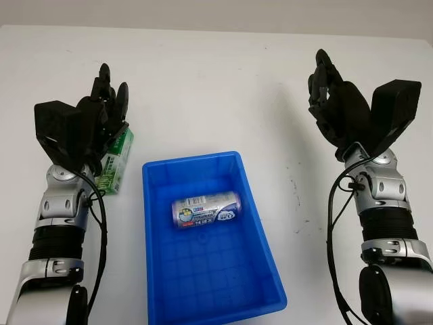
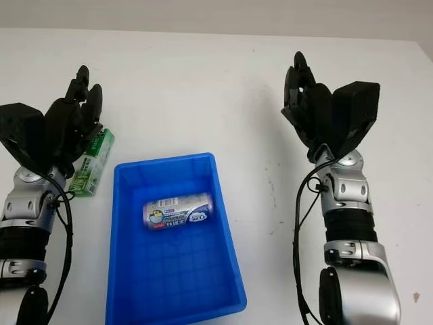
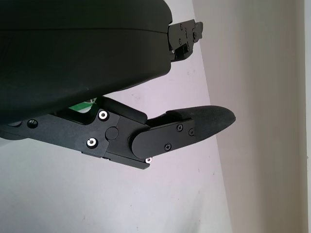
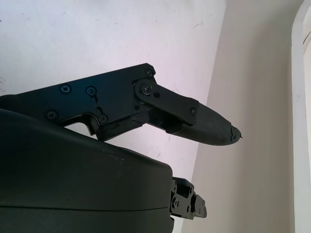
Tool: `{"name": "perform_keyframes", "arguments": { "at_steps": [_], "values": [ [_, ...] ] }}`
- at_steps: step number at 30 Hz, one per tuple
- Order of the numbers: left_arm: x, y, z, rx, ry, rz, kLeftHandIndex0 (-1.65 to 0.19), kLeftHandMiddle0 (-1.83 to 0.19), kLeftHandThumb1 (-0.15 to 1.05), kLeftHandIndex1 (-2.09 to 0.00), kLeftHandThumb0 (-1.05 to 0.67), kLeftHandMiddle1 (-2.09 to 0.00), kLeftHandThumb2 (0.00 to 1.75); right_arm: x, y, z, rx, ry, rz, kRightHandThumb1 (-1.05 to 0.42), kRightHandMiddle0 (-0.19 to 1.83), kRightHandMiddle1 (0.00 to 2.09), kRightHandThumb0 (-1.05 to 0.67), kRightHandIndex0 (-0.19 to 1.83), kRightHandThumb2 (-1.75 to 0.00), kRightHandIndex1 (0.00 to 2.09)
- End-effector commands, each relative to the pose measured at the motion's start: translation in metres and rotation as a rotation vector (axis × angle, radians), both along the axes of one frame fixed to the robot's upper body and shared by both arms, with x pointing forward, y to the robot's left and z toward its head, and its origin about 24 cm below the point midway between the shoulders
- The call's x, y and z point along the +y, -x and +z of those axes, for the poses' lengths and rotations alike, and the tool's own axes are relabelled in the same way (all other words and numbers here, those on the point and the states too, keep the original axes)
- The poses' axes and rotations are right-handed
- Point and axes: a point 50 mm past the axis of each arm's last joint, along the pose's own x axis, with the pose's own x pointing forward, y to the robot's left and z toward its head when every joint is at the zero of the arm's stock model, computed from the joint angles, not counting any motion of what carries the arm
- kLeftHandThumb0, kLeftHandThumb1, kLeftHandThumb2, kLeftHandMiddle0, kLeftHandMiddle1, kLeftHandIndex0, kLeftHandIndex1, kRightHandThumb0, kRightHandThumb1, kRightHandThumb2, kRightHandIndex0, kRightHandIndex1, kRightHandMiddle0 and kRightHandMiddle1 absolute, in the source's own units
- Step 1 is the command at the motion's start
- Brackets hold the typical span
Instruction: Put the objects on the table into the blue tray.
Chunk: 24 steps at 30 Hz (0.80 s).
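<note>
Black left hand [image 1: 101,112] hovers open above the green carton [image 1: 114,162], perhaps touching; right hand [image 1: 335,101] raised, open.

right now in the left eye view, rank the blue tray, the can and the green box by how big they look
1. blue tray
2. can, lying inside the tray
3. green box, partly hidden by the left hand, so its rank below the can is unsure

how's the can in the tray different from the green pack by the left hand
The can is silver and round, lying inside the blue tray; the green pack is boxy and lies on the table outside it. The can is in plain sight; the left hand partly covers the pack. Both lie on their sides.
</note>
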Motion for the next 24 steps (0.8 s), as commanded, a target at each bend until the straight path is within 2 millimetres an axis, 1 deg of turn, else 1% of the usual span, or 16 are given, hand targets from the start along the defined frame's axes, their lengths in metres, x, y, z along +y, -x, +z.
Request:
{"name": "perform_keyframes", "arguments": {
  "at_steps": [1,3,5,6,7,9,10,11,14,15,17,18,19,22,23,24],
  "values": [
    [0.002,0.0,0.012,-0.041,-0.029,-0.007,0.19,0.19,1.05,0.0,-0.66,0.0,0.65,-0.001,0.002,-0.002,0.004,-0.009,-0.008,-1.05,-0.19,0.0,-0.66,-0.19,-0.82,0.0],
    [0.004,0.002,0.018,-0.076,-0.034,-0.025,0.19,0.19,1.05,0.0,-0.68,0.0,0.62,0.0,0.002,-0.002,0.002,-0.015,-0.01,-1.05,-0.19,0.0,-0.67,-0.19,-0.82,0.0],
    [0.008,0.005,0.032,-0.124,-0.076,-0.047,0.19,0.19,1.05,-0.01,-0.68,0.0,0.56,0.001,0.002,-0.002,0.001,-0.022,-0.009,-1.05,-0.19,0.0,-0.67,-0.19,-0.82,0.0],
    [0.012,0.007,0.043,-0.15,-0.123,-0.062,0.19,0.19,1.05,-0.01,-0.68,0.0,0.54,0.002,0.003,-0.002,0.002,-0.028,-0.006,-1.05,-0.19,0.0,-0.67,-0.19,-0.82,0.0],
    [0.015,0.009,0.055,-0.178,-0.197,-0.082,0.19,0.19,1.05,-0.02,-0.68,0.0,0.48,0.002,0.003,-0.001,0.002,-0.031,-0.005,-1.05,-0.19,0.0,-0.67,-0.19,-0.83,0.0],
    [0.023,0.011,0.079,-0.203,-0.312,-0.139,0.18,0.19,1.05,-0.03,-0.64,0.0,0.34,0.002,0.003,-0.001,0.002,-0.036,-0.003,-1.05,-0.19,0.0,-0.66,-0.19,-0.83,0.0],
    [0.025,0.012,0.089,-0.201,-0.361,-0.163,0.15,0.18,1.05,-0.05,-0.62,-0.02,0.23,0.003,0.004,-0.001,0.002,-0.037,-0.003,-1.05,-0.19,0.0,-0.66,-0.19,-0.83,0.0],
    [0.027,0.012,0.095,-0.197,-0.387,-0.178,0.12,0.18,1.02,-0.06,-0.58,-0.04,0.14,0.003,0.004,-0.001,0.003,-0.038,-0.003,-1.05,-0.19,0.0,-0.66,-0.19,-0.83,0.0],
    [0.031,0.017,0.12,-0.2,-0.584,-0.214,0.07,0.13,0.98,-0.08,-0.52,-0.07,0.07,0.003,0.004,-0.001,0.005,-0.04,-0.002,-1.05,-0.19,0.0,-0.66,-0.19,-0.83,0.0],
    [0.032,0.018,0.128,-0.194,-0.639,-0.227,0.06,0.11,0.94,-0.09,-0.45,-0.07,0.05,0.003,0.004,-0.001,0.007,-0.046,-0.001,-1.05,-0.19,0.0,-0.66,-0.19,-0.83,0.0],
    [0.032,0.022,0.141,-0.178,-0.761,-0.232,0.05,0.12,0.89,-0.08,-0.37,-0.06,0.03,0.004,0.003,-0.001,0.013,-0.057,-0.005,-1.05,-0.19,0.0,-0.65,-0.19,-0.83,0.0],
    [0.031,0.024,0.146,-0.164,-0.83,-0.224,0.06,0.12,0.87,-0.08,-0.35,-0.06,0.03,0.004,0.003,-0.001,0.016,-0.06,-0.005,-1.05,-0.19,0.0,-0.65,-0.19,-0.83,0.0],
    [0.03,0.027,0.151,-0.172,-0.938,-0.217,0.06,0.13,0.87,-0.08,-0.33,-0.06,0.03,0.005,0.004,-0.002,0.019,-0.06,-0.005,-1.05,-0.19,0.0,-0.64,-0.19,-0.83,0.0],
    [0.028,0.033,0.157,-0.229,-1.305,-0.204,0.05,0.11,0.85,-0.08,-0.25,-0.06,0.04,0.005,0.004,-0.002,0.023,-0.057,0.0,-1.05,-0.19,0.0,-0.64,-0.19,-0.82,0.0],
    [0.027,0.034,0.158,-0.258,-1.444,-0.194,0.04,0.09,0.84,-0.08,-0.27,-0.07,0.04,0.005,0.004,-0.003,0.023,-0.05,0.002,-1.05,-0.19,0.0,-0.64,-0.19,-0.82,0.0],
    [0.027,0.034,0.157,-0.28,-1.532,-0.193,0.03,0.07,0.83,-0.08,-0.33,-0.07,0.03,0.006,0.004,-0.003,0.024,-0.045,0.003,-1.05,-0.19,0.0,-0.64,-0.19,-0.82,0.0]
  ]
}}
